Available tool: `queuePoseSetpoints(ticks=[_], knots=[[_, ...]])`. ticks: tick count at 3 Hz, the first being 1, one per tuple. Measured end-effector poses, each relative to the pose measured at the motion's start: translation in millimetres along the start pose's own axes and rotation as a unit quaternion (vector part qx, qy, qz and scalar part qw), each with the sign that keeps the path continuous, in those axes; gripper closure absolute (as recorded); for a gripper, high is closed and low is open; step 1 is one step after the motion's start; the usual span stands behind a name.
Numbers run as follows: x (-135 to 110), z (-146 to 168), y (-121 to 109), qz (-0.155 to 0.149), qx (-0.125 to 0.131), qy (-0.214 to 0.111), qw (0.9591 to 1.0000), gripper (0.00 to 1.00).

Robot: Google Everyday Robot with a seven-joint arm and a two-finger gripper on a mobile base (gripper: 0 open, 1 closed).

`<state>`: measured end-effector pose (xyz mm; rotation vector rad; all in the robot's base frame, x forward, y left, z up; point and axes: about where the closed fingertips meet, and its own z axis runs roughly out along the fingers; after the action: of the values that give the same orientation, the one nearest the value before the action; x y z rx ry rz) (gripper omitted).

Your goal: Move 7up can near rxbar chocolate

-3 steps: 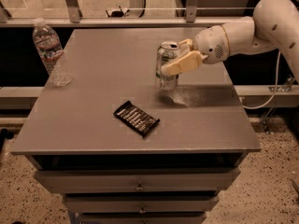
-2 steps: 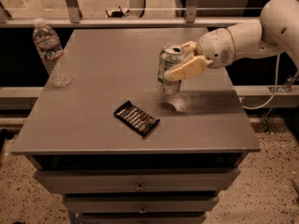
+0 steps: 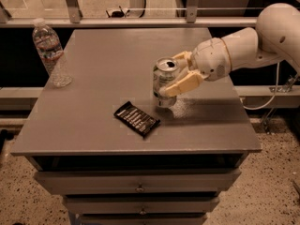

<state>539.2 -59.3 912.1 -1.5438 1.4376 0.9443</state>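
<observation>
The 7up can (image 3: 163, 80), silver and green with a pull-tab top, stands upright near the middle right of the grey table (image 3: 103, 64). My gripper (image 3: 179, 74) comes in from the right and is shut on the can, one tan finger (image 3: 180, 84) in front and one behind it. The can's base is at or just above the table top. The rxbar chocolate (image 3: 137, 118), a flat black wrapper with pale lettering, lies on the table just left of and in front of the can, a short gap away.
A clear plastic water bottle (image 3: 50, 52) stands at the table's far left edge. The table has drawers (image 3: 140, 186) below its front edge. A railing (image 3: 140, 13) runs behind the table. A cable hangs at the right.
My gripper has carried the can lower and toward the front of the table, closer to the rxbar chocolate. The bar and the bottle have not moved.
</observation>
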Motion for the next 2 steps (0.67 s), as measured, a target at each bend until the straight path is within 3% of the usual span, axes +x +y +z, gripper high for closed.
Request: queuePoseSetpoints(ticks=[1, 2], knots=[[5.6, 13.6, 6.2, -0.019, -0.006, 0.014, 0.9997, 0.88], [9.8, 22.7, 9.1, -0.028, -0.012, 0.022, 0.9993, 0.66]])
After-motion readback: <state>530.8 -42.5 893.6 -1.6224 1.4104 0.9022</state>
